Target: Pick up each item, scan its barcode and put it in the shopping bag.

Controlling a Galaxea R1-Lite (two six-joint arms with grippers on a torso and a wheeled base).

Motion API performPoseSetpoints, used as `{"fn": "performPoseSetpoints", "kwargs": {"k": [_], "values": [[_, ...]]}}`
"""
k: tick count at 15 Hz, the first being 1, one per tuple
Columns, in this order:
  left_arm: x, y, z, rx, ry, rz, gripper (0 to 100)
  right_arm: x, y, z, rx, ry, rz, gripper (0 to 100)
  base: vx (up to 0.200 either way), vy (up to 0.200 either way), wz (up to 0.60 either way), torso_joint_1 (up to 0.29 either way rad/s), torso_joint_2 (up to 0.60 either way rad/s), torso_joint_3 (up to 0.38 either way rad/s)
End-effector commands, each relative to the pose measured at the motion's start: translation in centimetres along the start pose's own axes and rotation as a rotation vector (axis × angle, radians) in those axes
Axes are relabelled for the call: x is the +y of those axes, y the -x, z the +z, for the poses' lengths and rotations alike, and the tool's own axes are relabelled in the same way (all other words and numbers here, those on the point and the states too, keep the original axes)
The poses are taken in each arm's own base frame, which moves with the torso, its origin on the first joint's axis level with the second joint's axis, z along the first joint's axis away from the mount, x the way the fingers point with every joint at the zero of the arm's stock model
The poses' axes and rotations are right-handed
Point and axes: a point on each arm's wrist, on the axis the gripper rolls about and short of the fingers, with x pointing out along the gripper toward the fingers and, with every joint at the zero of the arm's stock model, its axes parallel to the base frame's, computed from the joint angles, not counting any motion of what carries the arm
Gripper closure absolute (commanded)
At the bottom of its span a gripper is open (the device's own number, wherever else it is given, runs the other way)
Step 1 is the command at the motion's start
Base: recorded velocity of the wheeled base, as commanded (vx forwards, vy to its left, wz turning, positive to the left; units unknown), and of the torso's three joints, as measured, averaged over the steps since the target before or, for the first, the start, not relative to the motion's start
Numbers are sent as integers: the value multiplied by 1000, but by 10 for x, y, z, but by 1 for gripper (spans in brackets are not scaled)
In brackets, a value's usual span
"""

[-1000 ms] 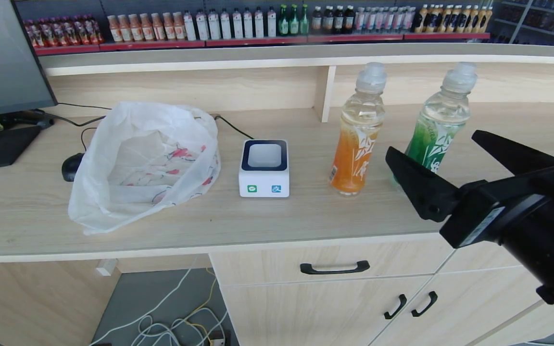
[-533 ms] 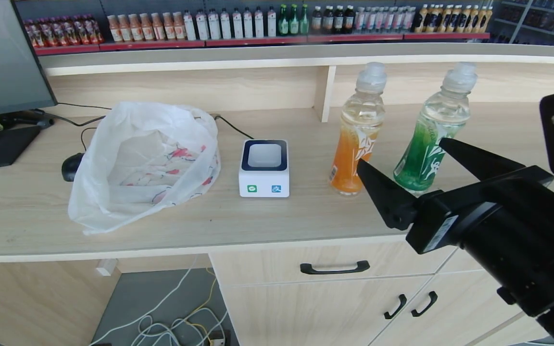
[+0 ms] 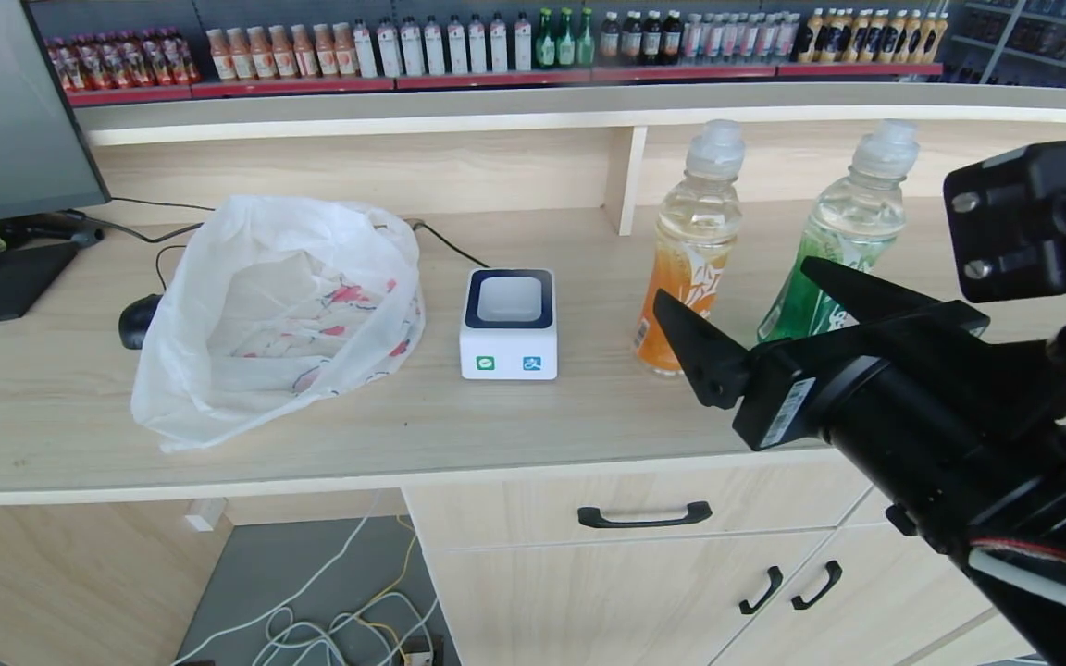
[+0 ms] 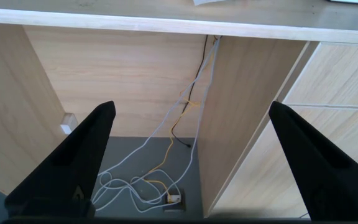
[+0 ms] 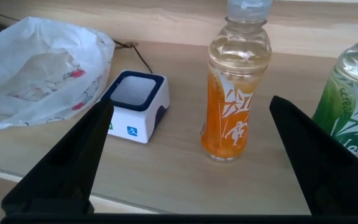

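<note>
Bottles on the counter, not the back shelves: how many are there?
2. The orange bottle stands right of the scanner; the green bottle stands further right, partly behind the right gripper. The bag could hide more.

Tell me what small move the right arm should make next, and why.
Probably ease the right end effector forward: it is open, empty and short of the orange bottle, which stands upright on the counter, right of centre between its fingers.

Wide-spread right end effector (image 3: 732, 280) near orange bottle (image 3: 687, 276)
</note>
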Motion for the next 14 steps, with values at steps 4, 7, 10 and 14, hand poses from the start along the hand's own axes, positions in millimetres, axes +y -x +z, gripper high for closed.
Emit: {"fn": "performPoseSetpoints", "kwargs": {"k": [4, 7, 10, 14], "values": [[0, 0, 0, 0, 0, 0, 0, 3, -19, -7, 13, -41, -36, 0, 0, 0, 0, 0, 0, 0], [0, 0, 0, 0, 0, 0, 0, -1, -32, -10, 18, -32, -76, 0, 0, 0, 0, 0, 0, 0], [0, 0, 0, 0, 0, 0, 0, -9, -49, -13, 14, -18, -114, 0, 0, 0, 0, 0, 0, 0], [0, 0, 0, 0, 0, 0, 0, -17, -60, -20, 25, 1, -155, 0, 0, 0, 0, 0, 0, 0]]}}
